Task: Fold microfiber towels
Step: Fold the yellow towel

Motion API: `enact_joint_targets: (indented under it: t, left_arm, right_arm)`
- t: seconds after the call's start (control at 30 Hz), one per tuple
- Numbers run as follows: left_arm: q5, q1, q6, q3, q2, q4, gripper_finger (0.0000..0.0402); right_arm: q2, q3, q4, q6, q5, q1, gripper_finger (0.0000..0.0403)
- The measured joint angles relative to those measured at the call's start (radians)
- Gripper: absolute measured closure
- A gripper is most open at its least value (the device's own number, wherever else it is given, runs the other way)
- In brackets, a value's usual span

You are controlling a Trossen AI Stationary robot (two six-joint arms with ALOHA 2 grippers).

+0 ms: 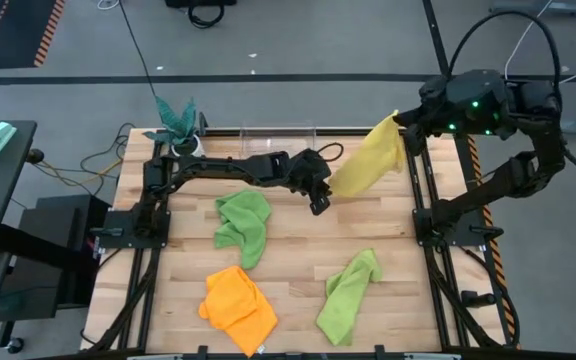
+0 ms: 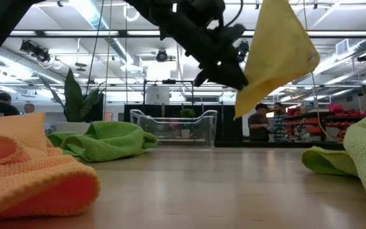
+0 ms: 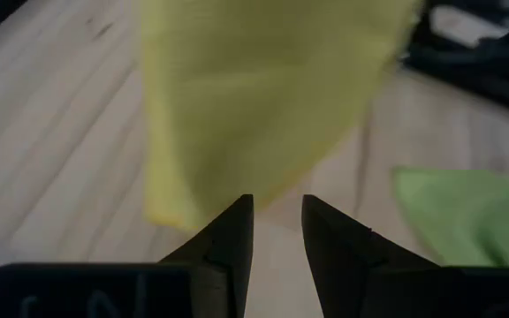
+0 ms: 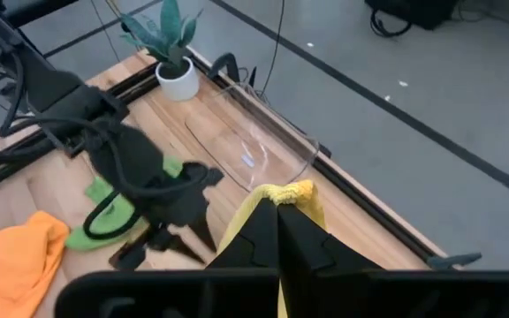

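The yellow towel (image 1: 368,160) hangs in the air over the table's far right part, with my right gripper (image 1: 400,122) shut on its top. My left gripper (image 1: 320,203) is open. Its fingertips (image 3: 277,208) stand just short of the towel's lower end (image 3: 175,208), with nothing between them. In the low view the yellow towel (image 2: 278,51) hangs beside the left arm's gripper (image 2: 230,76). One green towel (image 1: 243,225) lies crumpled mid-table. A second green towel (image 1: 348,295) lies near the right front, and the orange towel (image 1: 238,305) lies at the front. My right gripper pinches a top corner of the yellow towel (image 4: 292,193) between its two shut fingers, which slant downward. The towel hangs slack below the fingers, slanting toward the table's middle. Its lower end (image 2: 239,111) is clear of the table.
A clear plastic tray (image 1: 278,135) stands at the far edge. A teal plant in a white pot (image 1: 178,122) is at the far left corner. Bare wood lies between the mid-table green towel and the right rail (image 1: 420,200). People stand in the room behind (image 2: 269,124).
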Motion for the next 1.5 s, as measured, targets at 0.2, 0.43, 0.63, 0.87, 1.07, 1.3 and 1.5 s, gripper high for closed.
enact_joint_targets:
  t: [0.2, 0.43, 0.63, 0.87, 1.07, 1.3, 1.5]
  left_arm:
    - [-0.005, -0.057, -0.035, 0.0, 0.0, 0.147, 0.0294]
    - [-0.18, -0.122, -0.002, 0.027, 0.0, 0.237, 0.0297]
    - [-0.416, -0.115, -0.004, 0.039, -0.001, 0.231, 0.0308]
    - [-0.44, -0.049, -0.11, 0.042, -0.001, 0.24, 0.0323]
    - [-0.44, -0.031, -0.123, 0.042, -0.006, 0.247, 0.0333]
    - [-0.44, -0.032, -0.122, 0.042, -0.006, 0.245, 0.0333]
    - [-0.44, -0.027, -0.099, 0.042, -0.006, 0.23, 0.0333]
  right_arm:
    - [0.053, 0.04, 0.0, -0.047, 0.0, 0.0, 0.0403]
    - [0.114, 0.069, 0.0, -0.122, -0.04, 0.0, 0.0403]
    - [0.127, 0.072, -0.001, -0.152, -0.112, 0.01, 0.0403]
    - [0.129, 0.072, -0.001, -0.141, -0.123, 0.115, 0.0403]
    - [0.13, -0.004, -0.001, -0.1, 0.106, 0.259, 0.0403]
    - [0.118, -0.162, -0.001, -0.097, 0.23, 0.355, 0.0403]
    - [0.112, -0.286, 0.026, -0.101, 0.363, 0.471, 0.0403]
